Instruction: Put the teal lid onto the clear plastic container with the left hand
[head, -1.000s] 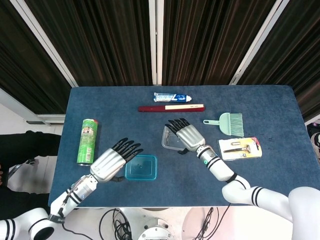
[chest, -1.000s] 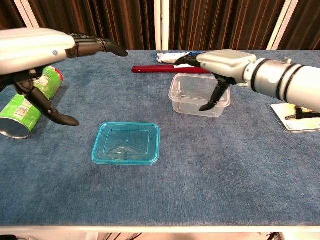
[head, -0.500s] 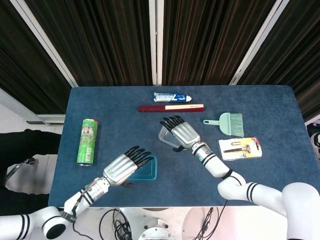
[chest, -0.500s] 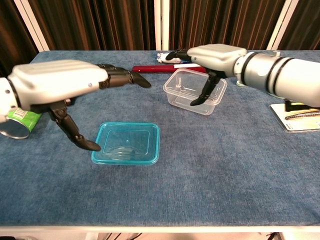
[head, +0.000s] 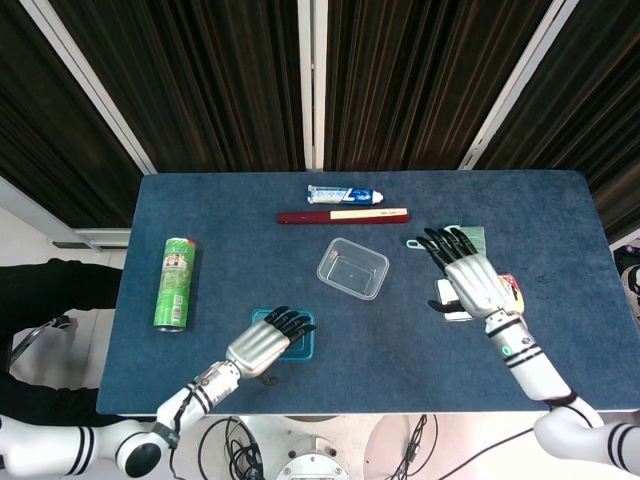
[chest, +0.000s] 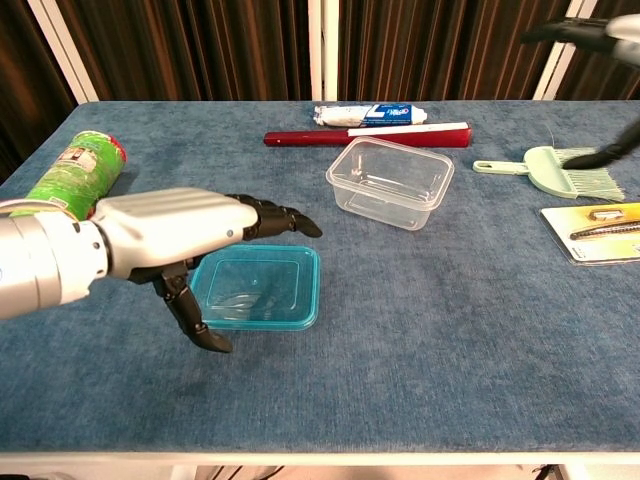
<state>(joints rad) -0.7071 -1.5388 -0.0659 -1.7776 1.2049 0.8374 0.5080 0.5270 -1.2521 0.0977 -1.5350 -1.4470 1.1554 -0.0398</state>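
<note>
Chest view | left hand (chest: 175, 235) fingers spread, empty, over lid (chest: 262, 290) | container (chest: 390, 182) beyond fingertips | right hand (head: 468, 278) open, empty

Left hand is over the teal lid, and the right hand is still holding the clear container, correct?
Not quite. The left hand is over the teal lid, but the right hand holds nothing; it is off to the right of the clear container, over the brush and the razor package, open, as the head view shows.

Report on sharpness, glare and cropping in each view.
Head view: evenly lit and sharp; the clear plastic container shows faint glints, and the left hand hides part of the teal lid. Chest view: the left hand looms large in the foreground; the right hand is cropped at the right edge.
</note>
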